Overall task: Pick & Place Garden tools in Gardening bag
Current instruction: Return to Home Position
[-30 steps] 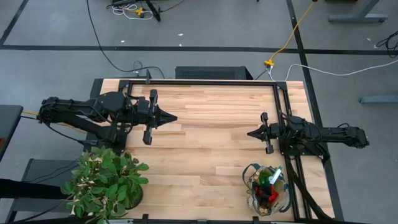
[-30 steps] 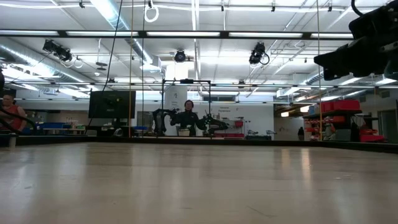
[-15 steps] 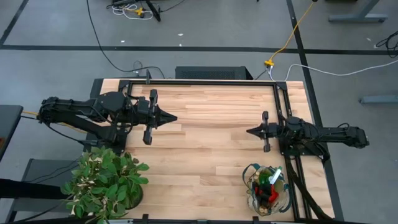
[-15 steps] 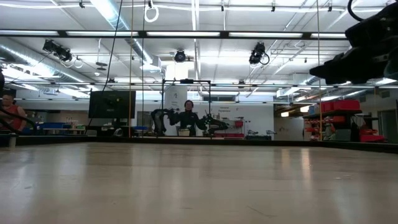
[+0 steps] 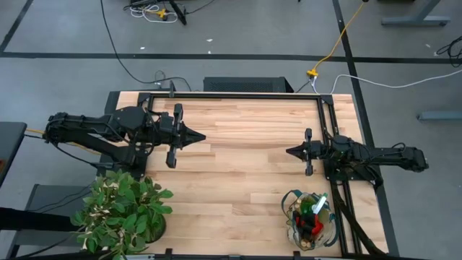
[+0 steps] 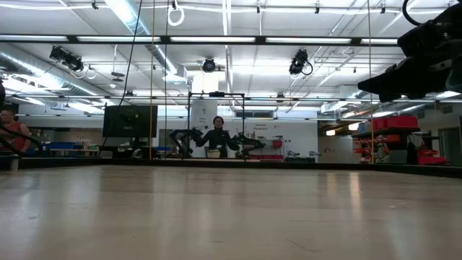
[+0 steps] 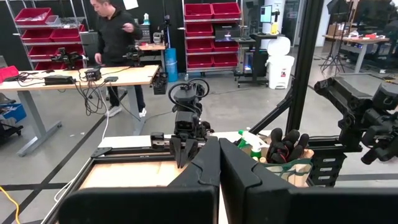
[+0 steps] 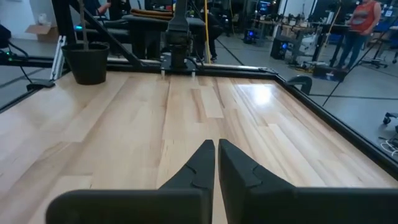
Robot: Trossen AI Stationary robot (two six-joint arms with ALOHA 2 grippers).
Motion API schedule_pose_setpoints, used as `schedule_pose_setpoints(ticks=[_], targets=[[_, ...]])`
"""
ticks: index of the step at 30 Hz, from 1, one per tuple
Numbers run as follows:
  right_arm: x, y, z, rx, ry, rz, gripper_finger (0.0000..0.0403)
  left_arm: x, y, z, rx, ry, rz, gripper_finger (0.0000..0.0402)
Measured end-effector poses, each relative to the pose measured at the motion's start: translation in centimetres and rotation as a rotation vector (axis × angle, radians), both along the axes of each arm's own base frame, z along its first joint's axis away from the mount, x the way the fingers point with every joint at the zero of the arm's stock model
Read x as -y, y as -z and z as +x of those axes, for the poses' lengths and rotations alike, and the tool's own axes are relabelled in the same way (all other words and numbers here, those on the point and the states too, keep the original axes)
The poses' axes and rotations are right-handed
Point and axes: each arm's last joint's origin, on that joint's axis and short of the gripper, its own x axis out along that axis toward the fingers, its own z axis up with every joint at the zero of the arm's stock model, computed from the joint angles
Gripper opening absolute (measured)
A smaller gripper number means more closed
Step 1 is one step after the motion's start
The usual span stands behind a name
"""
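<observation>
Garden tools (image 5: 310, 215) lie in the gardening bag (image 5: 286, 209), right of the plant (image 5: 123, 209).

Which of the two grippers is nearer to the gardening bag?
The right gripper, on the same side of the table as the gardening bag; the left gripper is opposite, by the potted plant.

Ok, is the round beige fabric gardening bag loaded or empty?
Loaded: black gloves and a green-and-white tool show inside the round beige fabric gardening bag.

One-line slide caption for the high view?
Arms over table: left gripper and right gripper shut, empty; garden tools packed in gardening bag.
</observation>
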Motion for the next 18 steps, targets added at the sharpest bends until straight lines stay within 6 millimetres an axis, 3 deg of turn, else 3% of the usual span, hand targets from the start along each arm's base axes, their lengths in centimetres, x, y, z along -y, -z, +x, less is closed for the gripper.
schedule_pose_setpoints(ticks=[7, 18], targets=[[0.0, 0.0, 0.0, 0.0, 0.0, 0.0, 0.0025, 0.0, 0.2, 0.0, -0.023, 0.0, 0.003, 0.0003], [0.0, 0.0, 0.0, 0.0, 0.0, 0.0, 0.0025, 0.0, 2.1, -0.3, -0.213, -0.002, 0.016, 0.0003]])
